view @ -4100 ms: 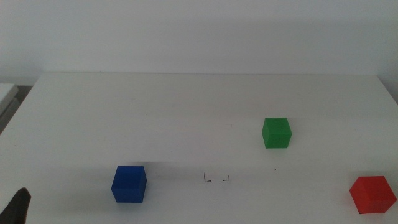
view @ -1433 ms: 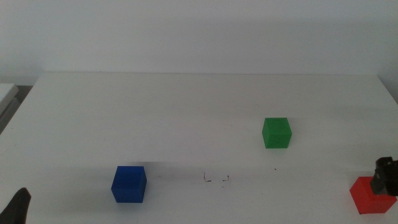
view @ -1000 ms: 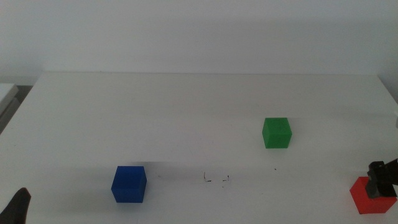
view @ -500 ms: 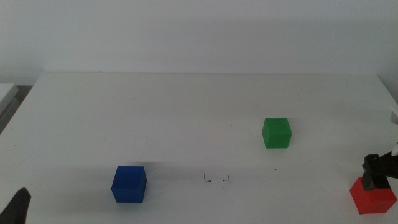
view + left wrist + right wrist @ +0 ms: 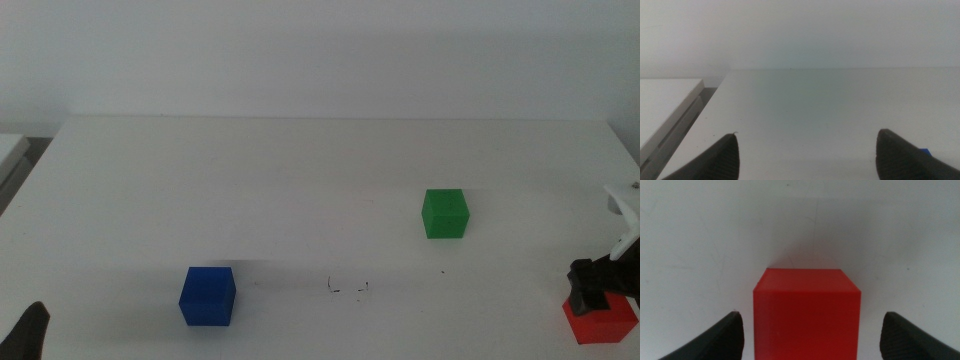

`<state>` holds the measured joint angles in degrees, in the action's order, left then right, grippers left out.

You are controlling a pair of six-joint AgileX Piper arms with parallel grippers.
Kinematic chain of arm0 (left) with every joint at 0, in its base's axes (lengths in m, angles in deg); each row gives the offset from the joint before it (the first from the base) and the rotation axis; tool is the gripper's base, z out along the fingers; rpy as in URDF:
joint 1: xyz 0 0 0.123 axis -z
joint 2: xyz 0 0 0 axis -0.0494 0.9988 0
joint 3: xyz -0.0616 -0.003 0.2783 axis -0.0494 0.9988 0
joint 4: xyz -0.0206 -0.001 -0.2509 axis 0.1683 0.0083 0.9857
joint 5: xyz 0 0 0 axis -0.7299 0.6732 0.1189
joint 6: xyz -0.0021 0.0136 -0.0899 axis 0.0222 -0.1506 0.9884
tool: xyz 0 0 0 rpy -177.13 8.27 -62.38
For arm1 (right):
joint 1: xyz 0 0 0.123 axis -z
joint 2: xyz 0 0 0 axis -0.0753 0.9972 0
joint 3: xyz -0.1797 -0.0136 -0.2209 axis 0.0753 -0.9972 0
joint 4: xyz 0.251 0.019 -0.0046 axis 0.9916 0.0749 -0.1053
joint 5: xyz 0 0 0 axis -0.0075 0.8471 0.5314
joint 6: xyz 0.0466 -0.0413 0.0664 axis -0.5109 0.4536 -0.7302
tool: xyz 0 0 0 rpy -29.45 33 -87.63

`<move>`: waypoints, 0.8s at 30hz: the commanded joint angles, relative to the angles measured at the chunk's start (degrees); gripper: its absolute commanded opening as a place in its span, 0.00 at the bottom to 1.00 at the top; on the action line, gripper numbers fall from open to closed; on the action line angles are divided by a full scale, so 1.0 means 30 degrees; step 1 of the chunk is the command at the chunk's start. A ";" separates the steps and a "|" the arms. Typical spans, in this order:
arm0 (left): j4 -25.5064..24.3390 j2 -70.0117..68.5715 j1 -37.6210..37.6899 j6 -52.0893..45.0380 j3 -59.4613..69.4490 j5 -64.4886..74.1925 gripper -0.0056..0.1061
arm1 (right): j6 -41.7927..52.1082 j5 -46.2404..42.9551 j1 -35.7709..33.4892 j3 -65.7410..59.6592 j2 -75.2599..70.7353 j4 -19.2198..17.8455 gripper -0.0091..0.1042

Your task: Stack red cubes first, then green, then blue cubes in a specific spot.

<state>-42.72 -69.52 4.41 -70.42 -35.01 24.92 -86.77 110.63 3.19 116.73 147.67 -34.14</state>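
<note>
Middle view: white counter carries three cubes. Right gripper sits at the near right corner, directly over the red cube, jaws spread wide with the red cube between them, neither touching it. Left gripper waits at the near left corner, jaws parted, empty. Green cube lies right of centre. Blue cube lies near the front edge, left of the pen marks.

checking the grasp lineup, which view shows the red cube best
The right wrist view: the red cube fills the centre between the open right gripper. The middle view shows it small at the table's edge, partly hidden; the left wrist view misses it.
</note>
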 commanded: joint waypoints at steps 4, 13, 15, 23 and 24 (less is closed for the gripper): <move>0.0066 -0.0066 -0.0033 0.0000 0.0010 -0.0258 0.88 | -0.0025 -0.0566 0.0135 0.0126 0.0724 -0.0343 0.90; 0.0066 -0.0066 -0.0033 0.0000 0.0010 -0.0258 0.88 | -0.0026 -0.0866 0.0135 0.0126 0.1313 -0.0685 0.90; 0.0066 -0.0066 -0.0033 0.0000 0.0010 -0.0258 0.88 | -0.0026 -0.1093 0.0135 0.0126 0.1313 -0.0687 0.90; 0.0066 -0.0066 -0.0033 0.0000 0.0010 -0.0258 0.88 | -0.0184 -0.1053 0.0135 0.0126 0.1313 -0.0718 0.63; 0.0066 -0.0066 -0.0033 0.0000 0.0010 -0.0258 0.88 | -0.0184 -0.1053 0.0135 0.0126 0.1313 -0.0718 0.58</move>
<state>-42.72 -69.52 4.41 -70.42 -35.01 24.92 -87.24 107.67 3.19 116.73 151.65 -35.52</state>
